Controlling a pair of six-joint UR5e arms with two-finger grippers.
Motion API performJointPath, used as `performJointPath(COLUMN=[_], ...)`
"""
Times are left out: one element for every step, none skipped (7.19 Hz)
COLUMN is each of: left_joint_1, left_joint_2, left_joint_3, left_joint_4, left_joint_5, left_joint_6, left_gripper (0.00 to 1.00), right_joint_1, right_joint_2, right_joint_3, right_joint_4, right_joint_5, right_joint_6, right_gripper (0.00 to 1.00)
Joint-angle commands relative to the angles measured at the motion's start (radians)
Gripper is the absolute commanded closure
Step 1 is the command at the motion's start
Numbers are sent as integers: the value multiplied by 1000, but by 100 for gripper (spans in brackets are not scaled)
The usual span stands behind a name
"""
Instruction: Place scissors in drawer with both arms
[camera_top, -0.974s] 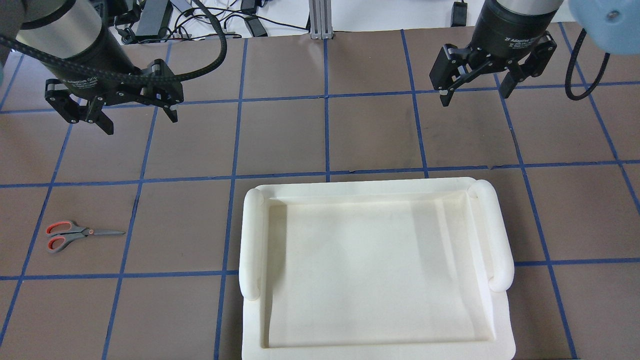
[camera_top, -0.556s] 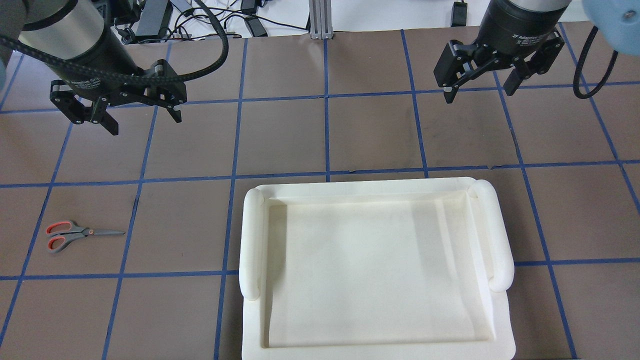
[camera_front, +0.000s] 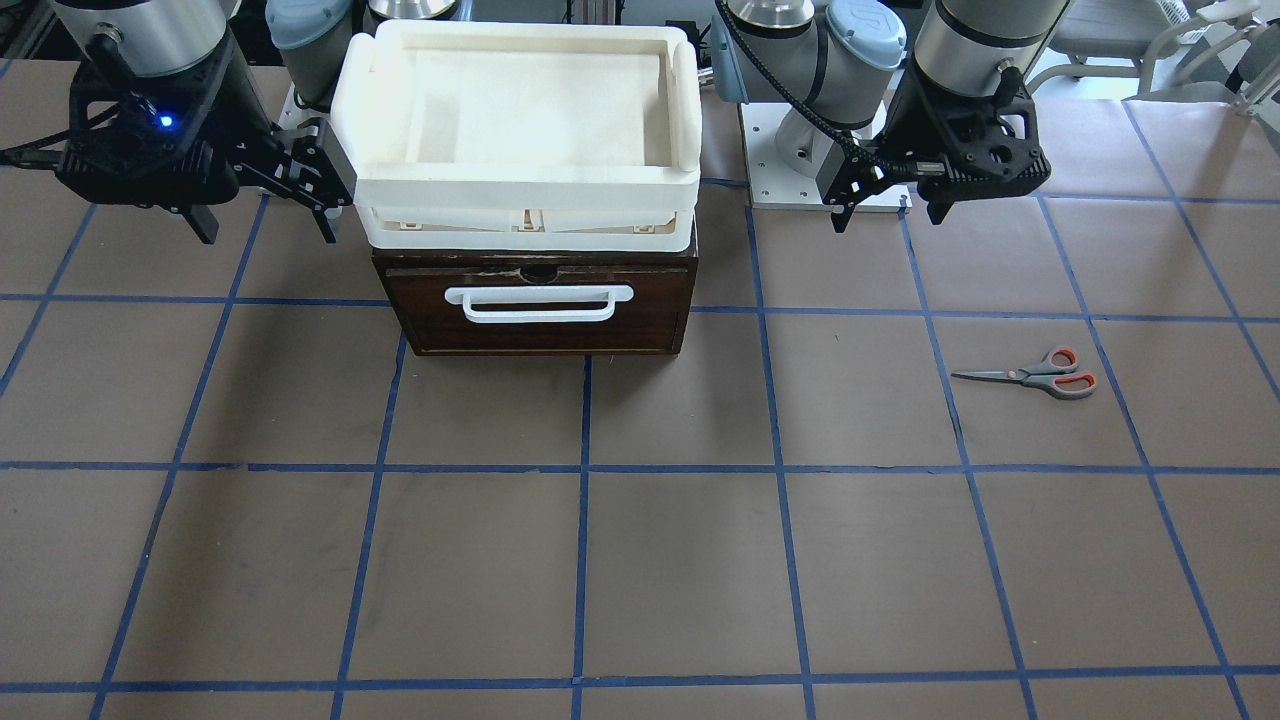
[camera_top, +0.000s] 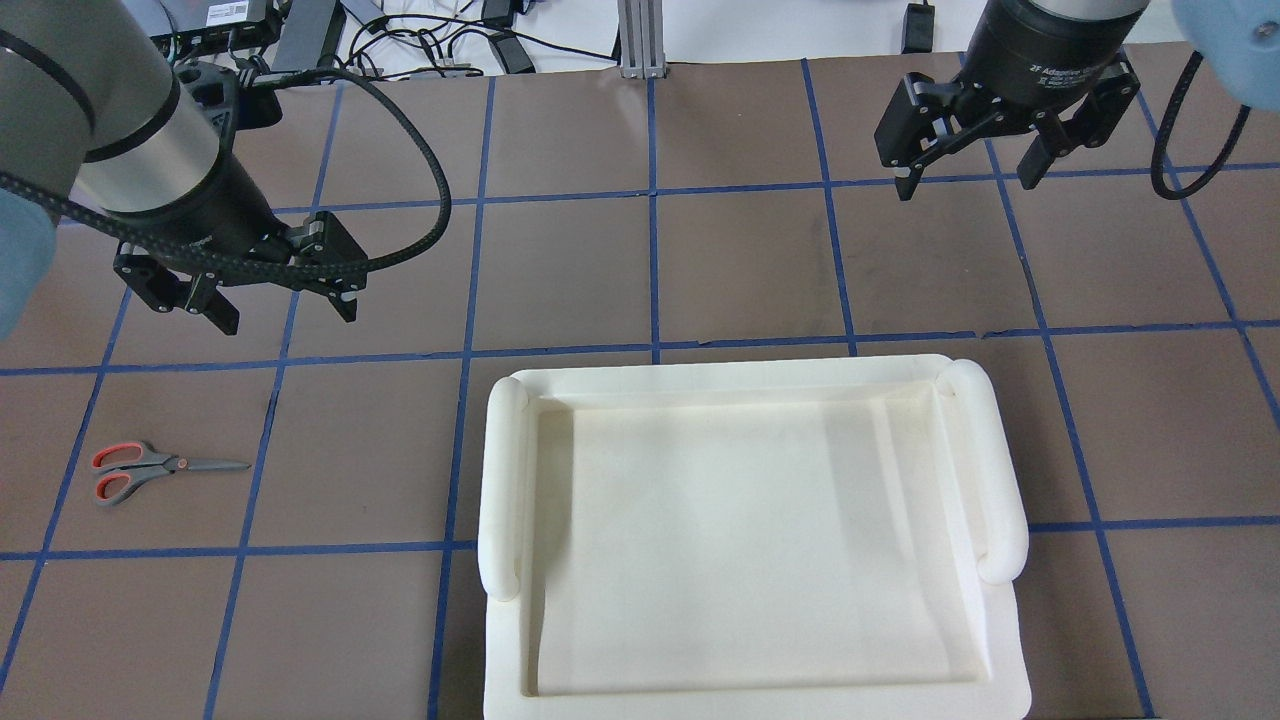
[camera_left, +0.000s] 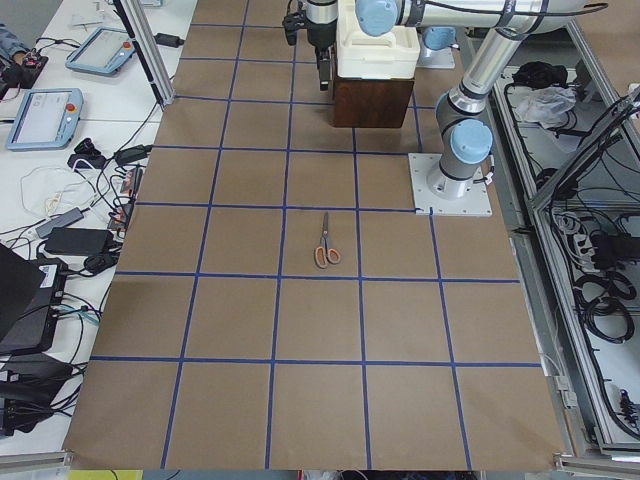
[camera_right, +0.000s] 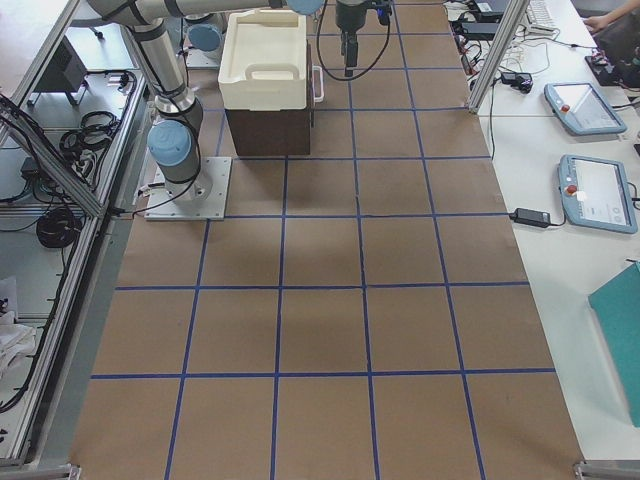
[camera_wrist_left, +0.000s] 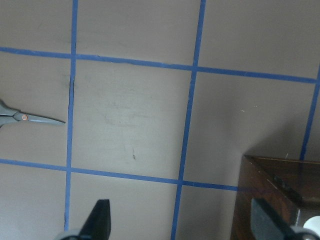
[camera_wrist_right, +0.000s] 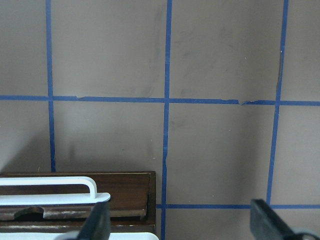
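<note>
Okay, my left gripper (camera_top: 285, 315) hangs over the table (camera_top: 740, 270) with its fingers spread wide and empty; the scissors (camera_top: 150, 468) lie flat well off to its left, blade tips facing toward the drawer (camera_front: 540, 338). My right gripper (camera_top: 967, 185) is likewise spread and holds nothing, hovering near the handle side of the drawer, which sits shut beneath a white foam tray (camera_front: 520, 190), apart from both grippers

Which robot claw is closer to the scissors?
The left gripper, hanging near the scissors; the right gripper is away on the other side of the white foam tray.
</note>
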Motion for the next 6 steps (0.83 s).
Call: performJointPath(left_joint_1=[119, 185, 269, 357, 440, 516], left_joint_2=[11, 6, -3, -9, -20, -40], left_joint_3=[-157, -201, -206, -212, -229, -235], left_joint_4=[75, 78, 69, 48, 46, 49], left_joint_5=[1, 6, 6, 6, 9, 12], left_joint_6=[224, 387, 492, 673, 903, 1104], left_gripper=[6, 6, 0, 0, 0, 0], right_joint_1=[13, 17, 30, 68, 121, 160], right_joint_2=[15, 44, 68, 91, 116, 142], right_joint_3=[3, 3, 3, 3, 0, -2], right_joint_4=[-25, -26, -63, -85, -88, -88], right_joint_5=[-6, -8, -11, -12, -12, -11], right_joint_6=[431, 548, 668, 802, 940, 1074], right_gripper=[0, 0, 0, 0, 0, 0])
